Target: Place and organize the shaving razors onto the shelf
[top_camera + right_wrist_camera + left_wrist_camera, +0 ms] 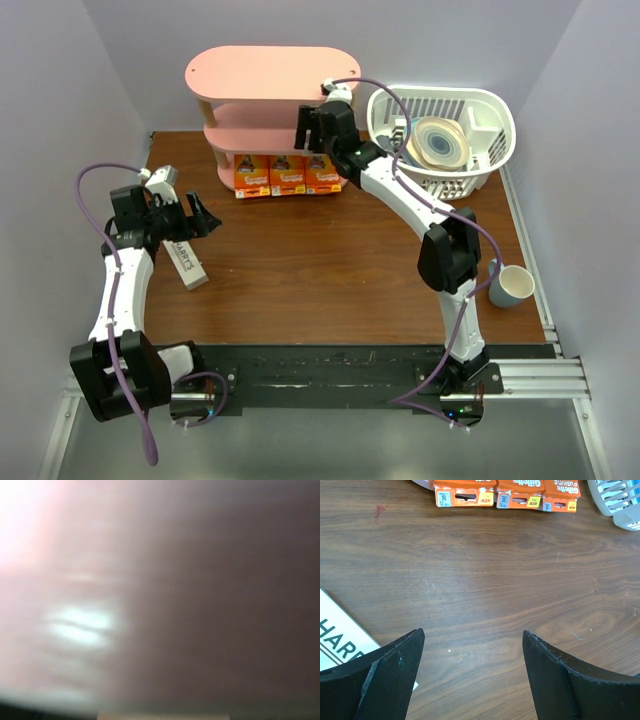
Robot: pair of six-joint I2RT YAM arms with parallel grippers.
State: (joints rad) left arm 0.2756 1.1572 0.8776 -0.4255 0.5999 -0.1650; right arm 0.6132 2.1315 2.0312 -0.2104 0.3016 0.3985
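Now, your left gripper [472, 636] hangs spread wide and empty, with the slim whitish-grey box with dark lettering [187, 262] just beside it. Three flat orange razor packs [287, 175] line the foot of the pink three-tier shelf [265, 72]. Your right gripper [308, 127] sits at the middle tier (wrist view all blur); I cannot tell its grip.

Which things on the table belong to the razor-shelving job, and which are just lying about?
Job:
- pink shelf
- three orange Gillette razor packs, in a row at the shelf's foot
- white lettered razor box, by the left hand

Lying about:
- white slatted basket
- mug
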